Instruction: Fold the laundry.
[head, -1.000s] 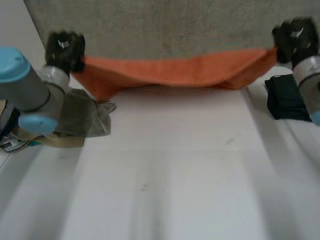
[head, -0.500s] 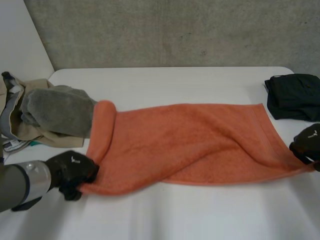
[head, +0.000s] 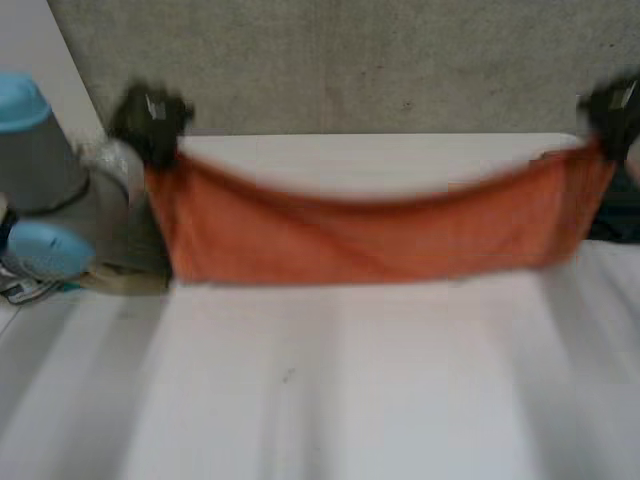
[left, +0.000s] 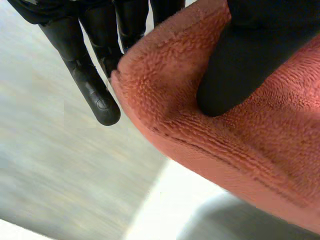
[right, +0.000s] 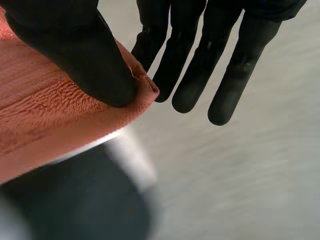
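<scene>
Cloth blocks part of your view: the orange towel (head: 370, 235) hangs stretched between both hands, sagging mid-span, its lower edge down near the white table (head: 350, 380). You can barely make out a dark bundle (head: 618, 222) behind its right end. The left hand (head: 150, 118) pinches the upper left corner under its thumb, and the right hand (head: 612, 105) pinches the upper right one. Grey laundry (head: 125, 232) sits beside the left arm (head: 35, 165). You have open tabletop on the near side.

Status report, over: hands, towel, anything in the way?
Left hand and right hand each pinch a top corner. Orange towel hangs stretched between them above table. Grey laundry pile by left hand's end.
</scene>
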